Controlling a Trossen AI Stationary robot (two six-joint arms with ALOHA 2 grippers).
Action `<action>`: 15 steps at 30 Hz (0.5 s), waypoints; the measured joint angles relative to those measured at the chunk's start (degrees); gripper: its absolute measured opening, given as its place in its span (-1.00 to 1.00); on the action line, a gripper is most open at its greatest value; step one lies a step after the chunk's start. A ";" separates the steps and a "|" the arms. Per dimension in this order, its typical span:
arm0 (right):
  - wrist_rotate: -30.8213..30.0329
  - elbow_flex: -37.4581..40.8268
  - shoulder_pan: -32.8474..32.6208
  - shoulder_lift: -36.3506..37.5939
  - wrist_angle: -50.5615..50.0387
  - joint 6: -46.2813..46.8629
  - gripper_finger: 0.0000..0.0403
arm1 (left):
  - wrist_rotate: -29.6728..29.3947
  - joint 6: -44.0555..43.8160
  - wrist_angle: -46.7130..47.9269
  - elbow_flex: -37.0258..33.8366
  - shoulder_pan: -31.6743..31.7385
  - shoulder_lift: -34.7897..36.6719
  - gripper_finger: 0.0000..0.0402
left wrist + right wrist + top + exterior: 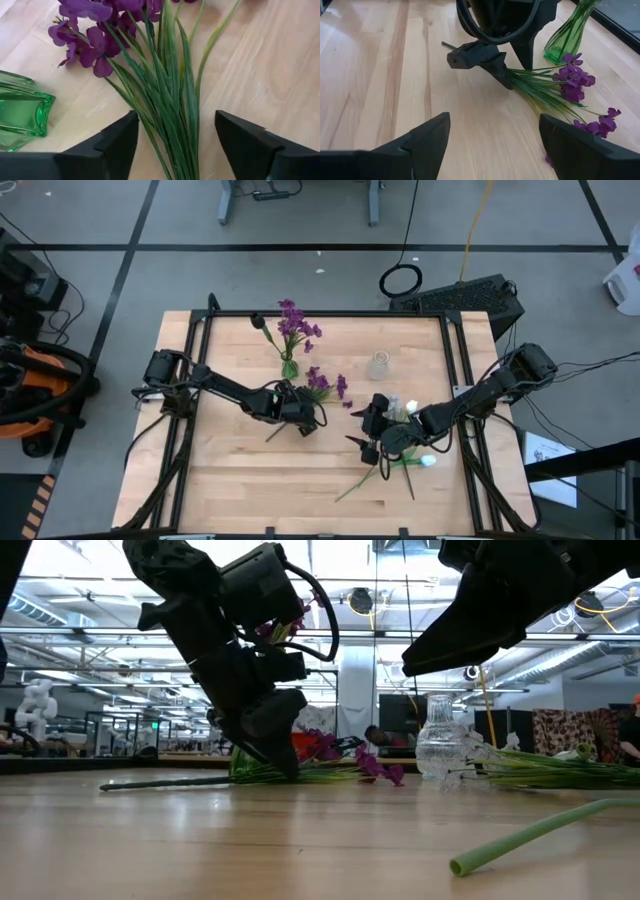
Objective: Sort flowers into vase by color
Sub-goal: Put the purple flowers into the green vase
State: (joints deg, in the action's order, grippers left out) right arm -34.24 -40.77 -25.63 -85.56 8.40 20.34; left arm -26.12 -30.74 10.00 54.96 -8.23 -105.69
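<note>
On the wooden surface [230, 470], the left pincer [175, 145] straddles, still unclosed, a purple flower bunch [165, 95]; closing comes next, then the green vase [22, 117]. Right pincer [492, 142] waits open.

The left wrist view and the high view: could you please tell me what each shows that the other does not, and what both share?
Only the left wrist view shows, close up, the purple spray's green leaves running between the left end effector's open fingers.

Only the high view shows the right end effector, open and hovering by the white flowers, the clear vase, and the purple flowers already standing in the green vase.

Both show the light wooden table, the green vase and the purple spray lying beside it.
</note>
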 joint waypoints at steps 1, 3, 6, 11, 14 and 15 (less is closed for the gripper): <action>0.00 0.00 0.00 0.00 -0.01 0.00 0.48 | 0.20 -0.02 0.00 0.00 0.00 0.00 0.23; 0.00 0.00 0.00 0.00 -0.01 0.00 0.48 | 0.51 -0.30 0.00 0.00 0.00 0.00 0.12; 0.00 0.00 0.00 0.00 0.00 0.00 0.48 | 0.89 -0.31 0.00 0.00 -0.02 0.00 -0.05; 0.00 -0.02 -0.07 0.00 0.00 0.00 0.48 | 1.04 -0.20 -0.17 -0.02 -0.04 -1.06 -0.30; -0.07 -0.04 -0.43 0.00 0.06 0.00 0.48 | 1.25 -0.18 -1.52 0.00 -0.04 -1.90 -0.43; -0.07 -0.07 -0.59 -0.02 0.11 0.04 0.48 | 1.19 -0.08 -2.03 0.01 -0.07 -2.10 -0.48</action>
State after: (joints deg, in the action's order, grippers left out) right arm -34.30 -40.84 -26.22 -85.58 8.51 20.38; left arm -24.93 -30.82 7.97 54.97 -8.30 -107.79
